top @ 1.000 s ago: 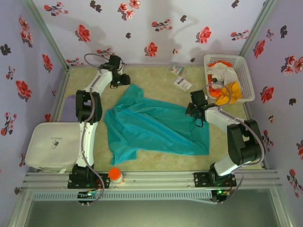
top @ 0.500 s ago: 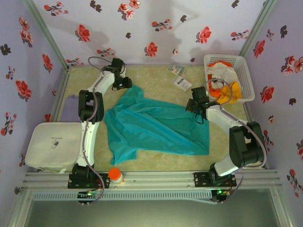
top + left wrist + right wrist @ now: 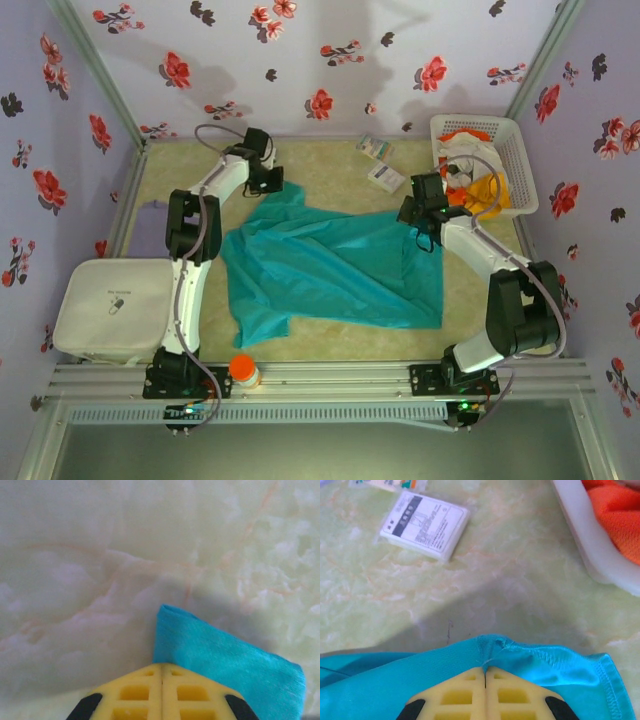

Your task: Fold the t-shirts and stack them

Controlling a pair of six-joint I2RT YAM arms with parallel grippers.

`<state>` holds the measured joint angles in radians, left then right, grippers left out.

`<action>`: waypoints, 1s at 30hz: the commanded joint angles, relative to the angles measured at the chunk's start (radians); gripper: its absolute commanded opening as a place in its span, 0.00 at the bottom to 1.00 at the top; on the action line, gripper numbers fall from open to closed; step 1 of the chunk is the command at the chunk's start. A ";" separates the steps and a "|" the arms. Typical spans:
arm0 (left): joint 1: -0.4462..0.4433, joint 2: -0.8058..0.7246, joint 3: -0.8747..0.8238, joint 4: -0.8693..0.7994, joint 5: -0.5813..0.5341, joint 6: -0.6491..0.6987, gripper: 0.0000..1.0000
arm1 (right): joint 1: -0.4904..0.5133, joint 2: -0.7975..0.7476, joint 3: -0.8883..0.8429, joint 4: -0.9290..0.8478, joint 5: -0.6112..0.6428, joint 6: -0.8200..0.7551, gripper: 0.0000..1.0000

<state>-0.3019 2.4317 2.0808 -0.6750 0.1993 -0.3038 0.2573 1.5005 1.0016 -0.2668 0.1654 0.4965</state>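
Teal shirt point(image 3: 330, 270) is lying mid-table, rumpled, long axis running approx 9–3 o'clock. L gripper point(image 3: 268, 181) is pinching its far corner at 11 o'clock, pads closed on cloth. R gripper point(image 3: 418, 216) is pinching the far hem at 2 o'clock, likewise clamped on cloth. From both grips the bulk is trailing toward 6 o'clock. Judgement: neither arm is nearer, and any fold would be travelling toward 6. Basket point(image 3: 478, 120) is sitting near R grip, at 1 o'clock.

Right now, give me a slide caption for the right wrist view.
Right gripper pinching the teal t-shirt at its hem; white packet and basket of orange cloth beyond.
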 commanded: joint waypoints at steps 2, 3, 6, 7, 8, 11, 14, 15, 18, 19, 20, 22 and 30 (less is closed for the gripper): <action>0.017 -0.141 0.001 -0.073 -0.116 0.027 0.00 | -0.016 -0.023 0.062 -0.025 0.031 -0.021 0.00; 0.029 -0.165 0.004 -0.092 -0.141 0.025 0.00 | -0.020 -0.023 0.073 -0.029 0.035 -0.021 0.00; 0.065 -0.240 -0.024 -0.115 -0.234 0.019 0.00 | -0.031 -0.016 0.089 -0.020 0.037 -0.020 0.00; 0.076 -0.263 -0.035 -0.114 -0.256 0.019 0.00 | -0.038 -0.006 0.099 -0.019 0.030 -0.020 0.00; 0.085 -0.279 -0.042 -0.115 -0.271 0.021 0.00 | -0.045 0.009 0.113 -0.024 0.020 -0.020 0.00; 0.107 -0.305 -0.050 -0.109 -0.285 0.017 0.00 | -0.062 0.047 0.152 -0.036 -0.017 -0.036 0.00; 0.118 -0.284 -0.044 -0.095 -0.248 0.003 0.00 | -0.072 0.049 0.148 0.000 -0.034 -0.067 0.00; 0.115 -0.270 -0.036 -0.087 -0.215 0.009 0.00 | -0.077 0.049 0.144 0.011 -0.037 -0.066 0.00; 0.097 -0.215 -0.013 -0.066 -0.126 0.043 0.17 | -0.092 0.061 0.153 0.002 -0.072 -0.063 0.00; 0.086 -0.193 -0.001 -0.069 -0.110 0.058 0.25 | -0.095 0.064 0.159 -0.011 -0.070 -0.063 0.00; 0.077 -0.173 0.009 -0.067 -0.083 0.071 0.35 | -0.099 0.066 0.156 -0.011 -0.073 -0.062 0.00; 0.061 -0.136 0.028 -0.072 -0.049 0.089 0.47 | -0.108 0.067 0.148 -0.004 -0.092 -0.061 0.00; 0.030 -0.021 0.070 -0.114 0.031 0.091 0.54 | -0.113 0.070 0.136 0.000 -0.133 -0.063 0.00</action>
<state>-0.2745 2.3867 2.1029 -0.7509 0.1825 -0.2317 0.1486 1.5589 1.1336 -0.2741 0.0532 0.4515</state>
